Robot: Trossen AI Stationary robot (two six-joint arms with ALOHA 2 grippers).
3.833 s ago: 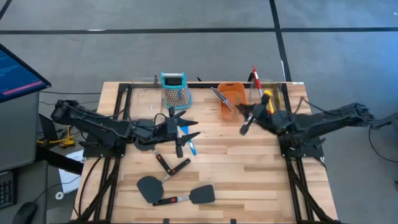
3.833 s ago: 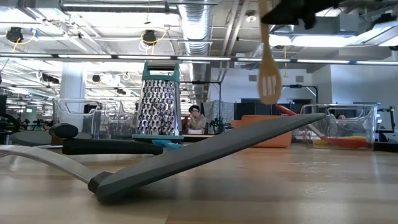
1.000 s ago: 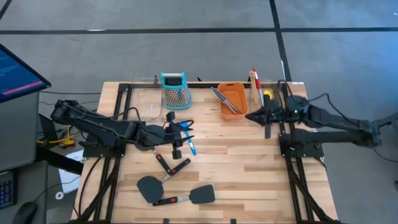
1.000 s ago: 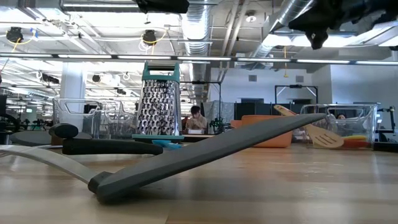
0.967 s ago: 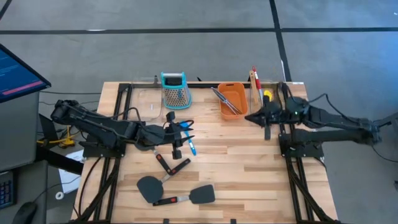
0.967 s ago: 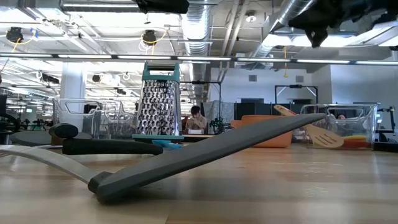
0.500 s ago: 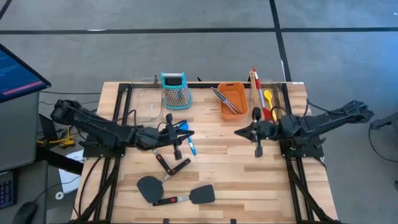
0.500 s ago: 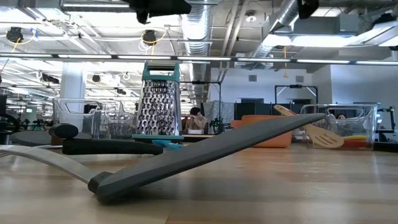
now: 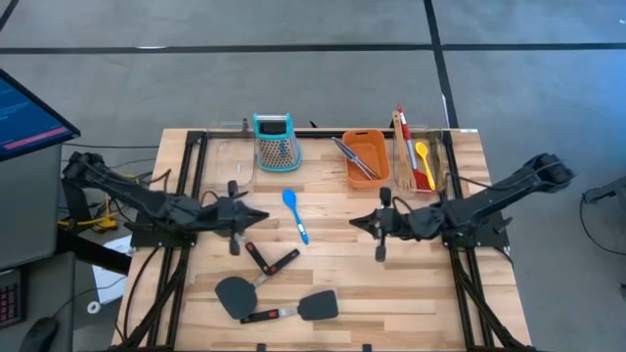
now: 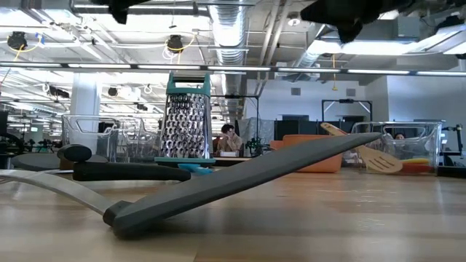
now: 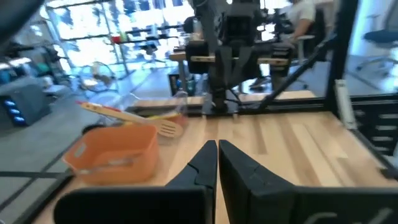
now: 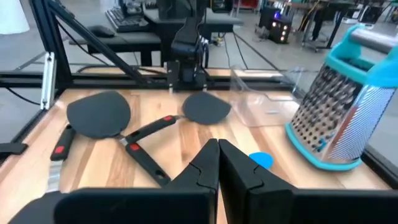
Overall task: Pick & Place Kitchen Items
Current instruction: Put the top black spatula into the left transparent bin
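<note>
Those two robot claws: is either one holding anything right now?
No. The left gripper and right gripper are both shut on nothing, above the table.

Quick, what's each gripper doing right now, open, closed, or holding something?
Left gripper: closed, holding nothing, above the table's left side.
Right gripper: closed, holding nothing, above the table's right-centre.
</note>
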